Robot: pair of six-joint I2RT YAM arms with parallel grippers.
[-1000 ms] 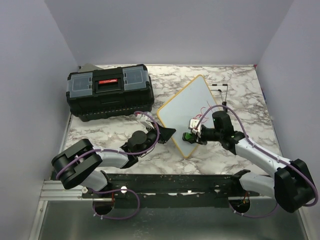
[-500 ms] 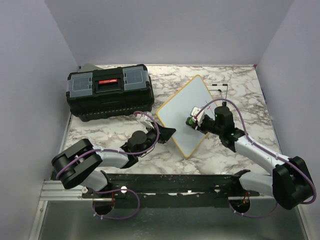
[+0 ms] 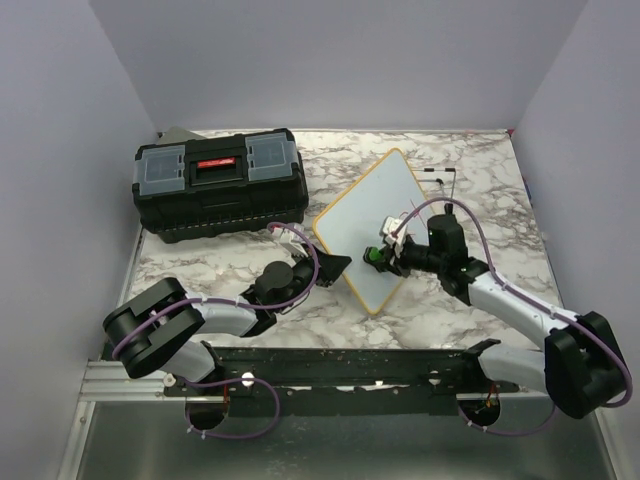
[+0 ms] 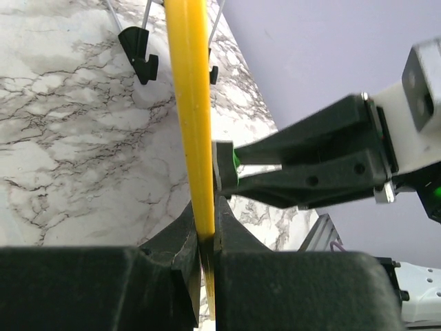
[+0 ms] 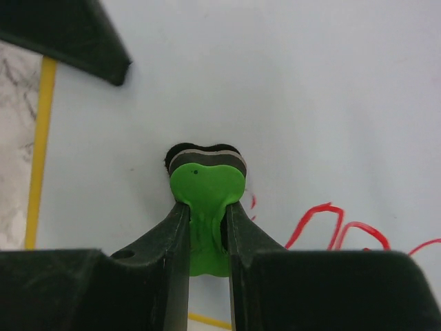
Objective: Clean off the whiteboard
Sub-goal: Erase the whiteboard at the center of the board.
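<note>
The black toolbox (image 3: 220, 185) with grey lid compartments sits at 10 o'clock from the middle of the marble table (image 3: 480, 180), close to the left arm. At 4 o'clock from it, the left gripper (image 3: 337, 266) is clamped tight on the whiteboard (image 3: 372, 215), gripping its lower left yellow edge. In the left wrist view the two fingers (image 4: 185, 238) pinch the frame (image 4: 193, 124) edge-on, and the board's small black feet (image 4: 140, 49) show toward 12 o'clock.

The whiteboard lies near the middle of the table, slightly toward 3 o'clock, turned like a diamond with one corner pointing to 12 o'clock.

The right gripper (image 3: 376, 257) reaches in from 4 o'clock and hangs over the board's lower part. Its jaws are closed narrowly on a green eraser (image 5: 207, 185), whose dark pad (image 5: 205, 156) presses against the white surface. Red writing (image 5: 331, 222) lies at 1 o'clock from the eraser, just beside it.
</note>
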